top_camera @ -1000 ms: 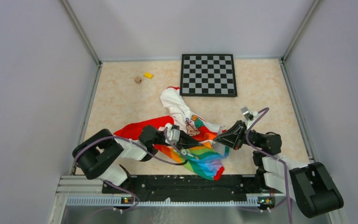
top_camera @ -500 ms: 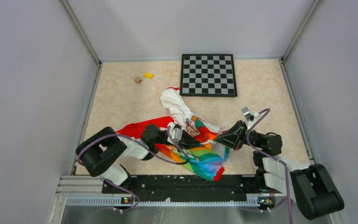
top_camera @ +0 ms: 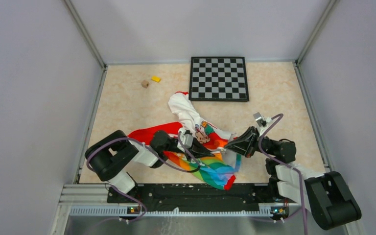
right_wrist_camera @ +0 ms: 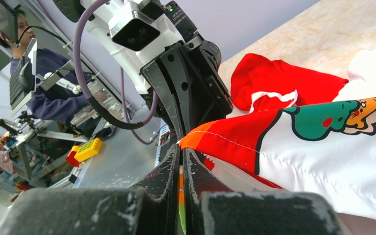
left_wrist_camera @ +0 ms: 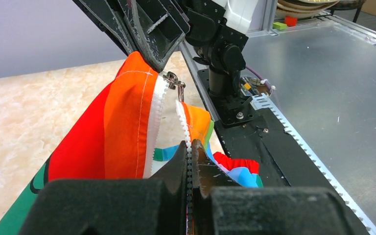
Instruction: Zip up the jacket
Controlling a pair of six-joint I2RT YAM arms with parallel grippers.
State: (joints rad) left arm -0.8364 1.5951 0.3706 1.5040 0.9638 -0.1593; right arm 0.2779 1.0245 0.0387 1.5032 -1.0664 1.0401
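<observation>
While heaped just nearward of the one checkerboard, pinched from two sides: zipper tape of the one jacket nipped in the left gripper, orange edge by its one slider clamped in the right gripper. Left of the checkerboard, one yellow block, one brown lump.

One jacket, one checkerboard, two grippers — left gripper, right gripper — one yellow block and one brown lump.
</observation>
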